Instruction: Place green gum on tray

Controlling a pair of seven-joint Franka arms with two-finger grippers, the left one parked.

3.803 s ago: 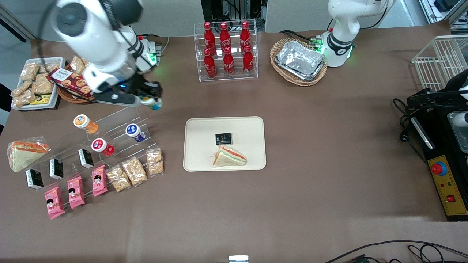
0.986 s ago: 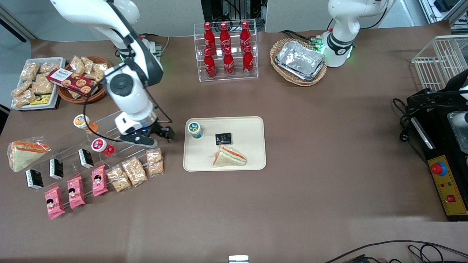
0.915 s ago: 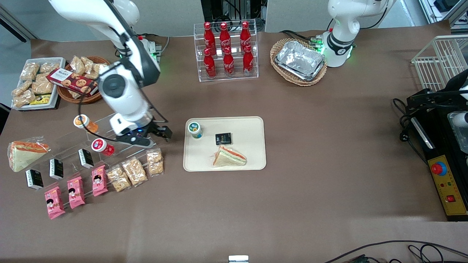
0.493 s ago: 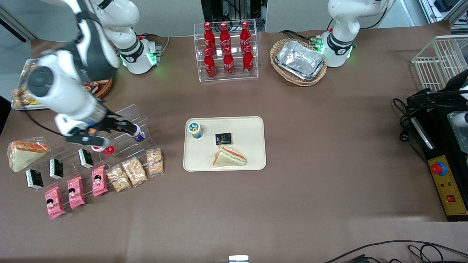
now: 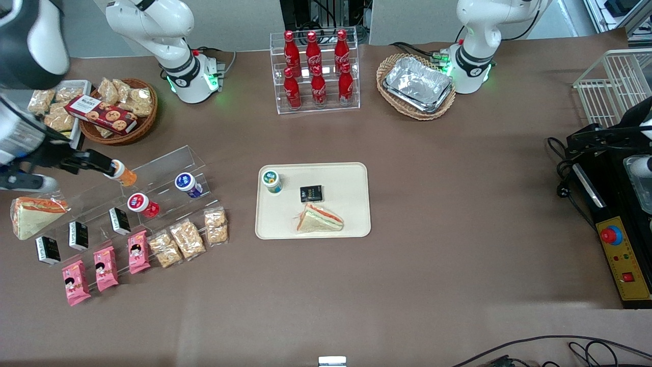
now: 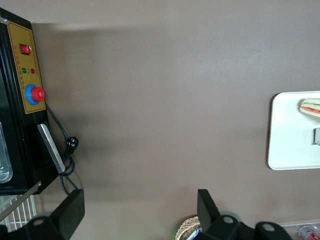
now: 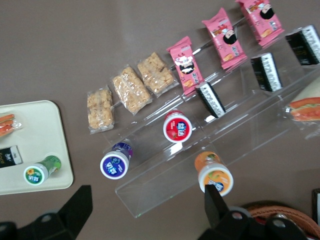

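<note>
Here the pincer (image 5: 97, 162) hangs open and empty by the orange jar (image 5: 122, 174), green gum (image 5: 272, 181) on tray (image 5: 351, 176).

- I see a wide table (image 5: 438, 265) under a brown covering, evenly lit from above.
- Past the table's edge farthest from my front camera I make out pale wall panels (image 5: 407, 20) and a dark rack of equipment (image 5: 321, 15).

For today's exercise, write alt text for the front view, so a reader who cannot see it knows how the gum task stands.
The green gum stands upright in a corner of the tray, near a small black packet and a wrapped sandwich. The working arm's tool hangs apart from it, open and empty, beside the orange jar on the clear display stand.
</note>
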